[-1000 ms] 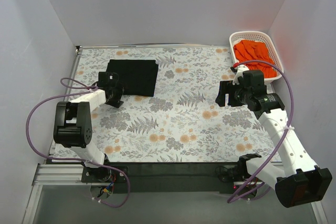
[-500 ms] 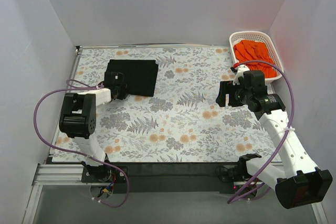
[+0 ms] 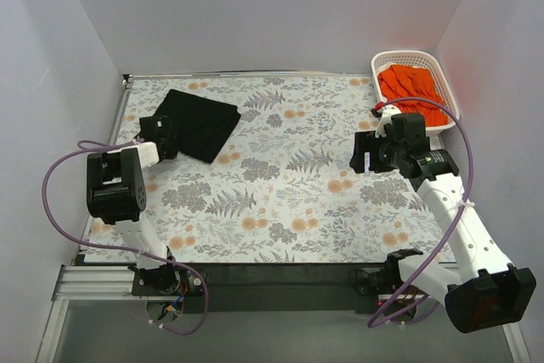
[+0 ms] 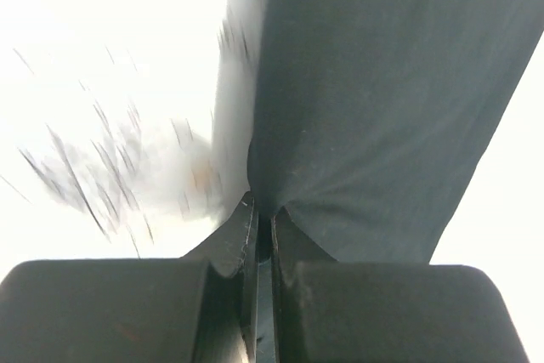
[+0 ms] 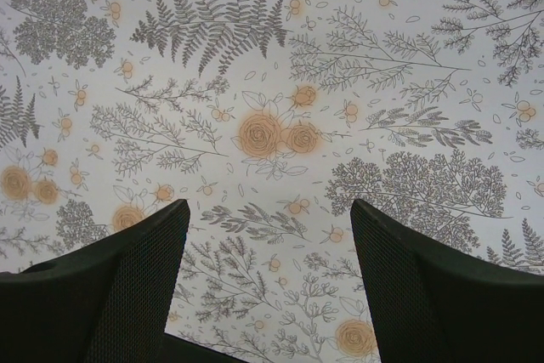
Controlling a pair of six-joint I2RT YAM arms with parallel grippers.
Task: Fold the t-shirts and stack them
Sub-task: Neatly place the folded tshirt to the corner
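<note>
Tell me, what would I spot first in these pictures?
The bright orange tees piled in the white basket at the far right corner grab the eye first. Next comes the black tee at the far left of the flowery table, its edge pinched in the left pincer. The right pincer hangs open above the table.

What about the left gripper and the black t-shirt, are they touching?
Touching. The left wrist view shows the left gripper shut on an edge of the black t-shirt.
</note>
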